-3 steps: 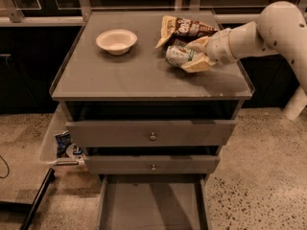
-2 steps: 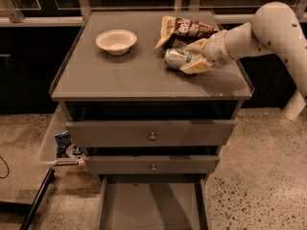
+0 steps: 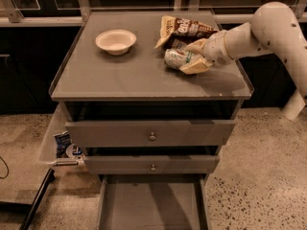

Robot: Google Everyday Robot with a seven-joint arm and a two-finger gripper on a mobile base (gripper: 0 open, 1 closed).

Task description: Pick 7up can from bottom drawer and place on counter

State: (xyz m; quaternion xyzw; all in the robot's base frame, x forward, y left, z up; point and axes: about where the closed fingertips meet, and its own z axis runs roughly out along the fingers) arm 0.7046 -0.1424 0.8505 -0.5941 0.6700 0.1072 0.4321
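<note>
The 7up can [image 3: 173, 58], silver-white and green, lies on its side on the counter [image 3: 120, 78], right of centre. My gripper [image 3: 192, 56] reaches in from the right on a white arm. Its cream fingers [image 3: 195, 67] sit above and below the can's right end and are opening around it. The can looks to be touching or just above the counter's surface. Below, the bottom drawer [image 3: 153, 207] is pulled out, and its flat grey floor is bare.
A brown and cream snack bag [image 3: 184, 28] lies just behind the can. A cream bowl [image 3: 115, 40] stands at the counter's back left. Both upper knobbed drawers are closed. A clear bin [image 3: 60, 145] holding packets sits left of the cabinet.
The gripper has begun to open, and it and the can have stayed in place over the counter. The arm's elbow has swung a little left. Nothing else moved.
</note>
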